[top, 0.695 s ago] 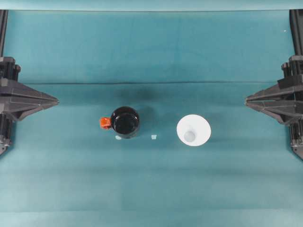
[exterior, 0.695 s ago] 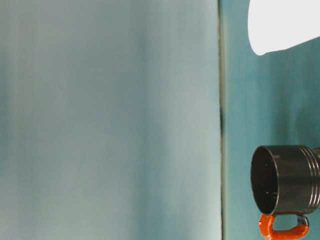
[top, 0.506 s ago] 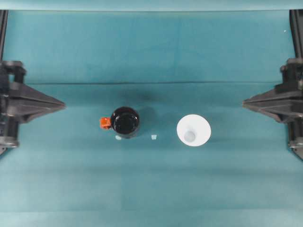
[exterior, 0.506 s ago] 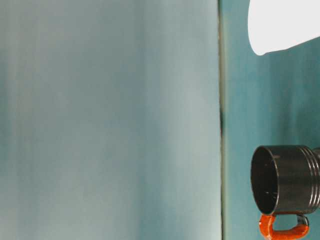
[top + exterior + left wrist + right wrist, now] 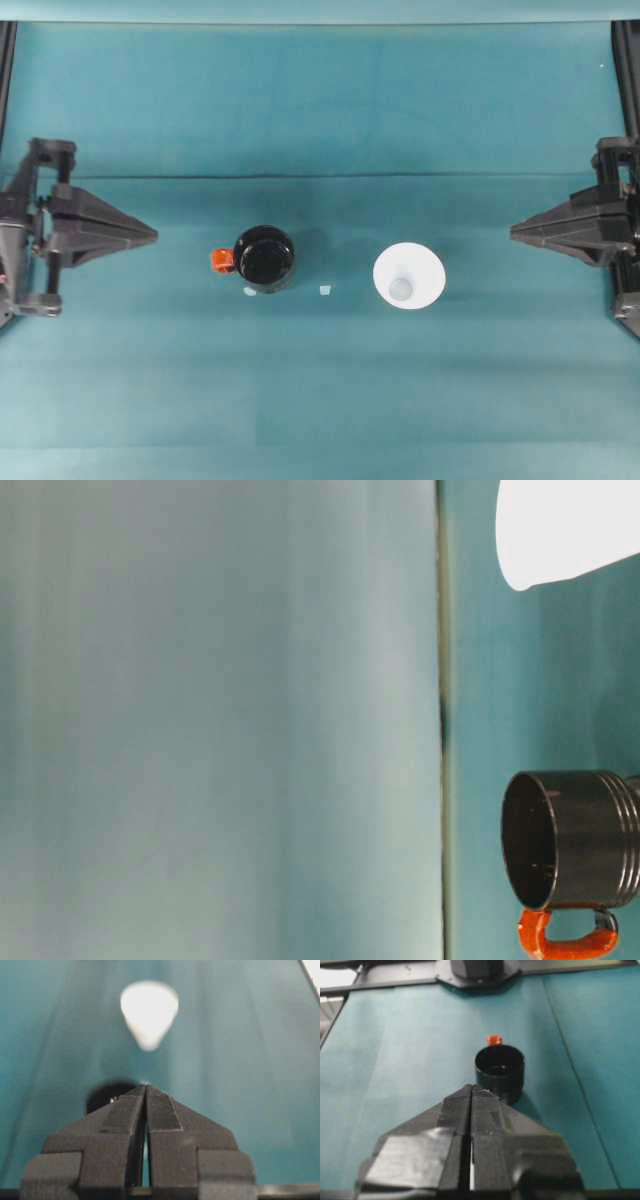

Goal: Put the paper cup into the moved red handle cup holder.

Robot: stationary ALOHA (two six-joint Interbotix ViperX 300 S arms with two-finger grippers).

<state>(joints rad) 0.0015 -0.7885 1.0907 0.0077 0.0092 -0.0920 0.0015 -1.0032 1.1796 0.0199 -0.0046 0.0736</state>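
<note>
The paper cup (image 5: pixel 409 277) sits upright near the middle of the counter (image 5: pixel 320 400), toward its right edge, well apart from the red handle cup holder (image 5: pixel 264 257) standing toward the left. Both the left gripper (image 5: pixel 150 235) and right gripper (image 5: pixel 516 234) are clenched and empty. A pinch on the upright cup's thin wall could crush or tip it. Since the earlier frame, both grippers have advanced inward from the side edges.

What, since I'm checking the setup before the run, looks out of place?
Nothing much: paper cup and red handle cup holder stand upright, apart. Two small pale specks lie on the cloth beside the holder.
</note>
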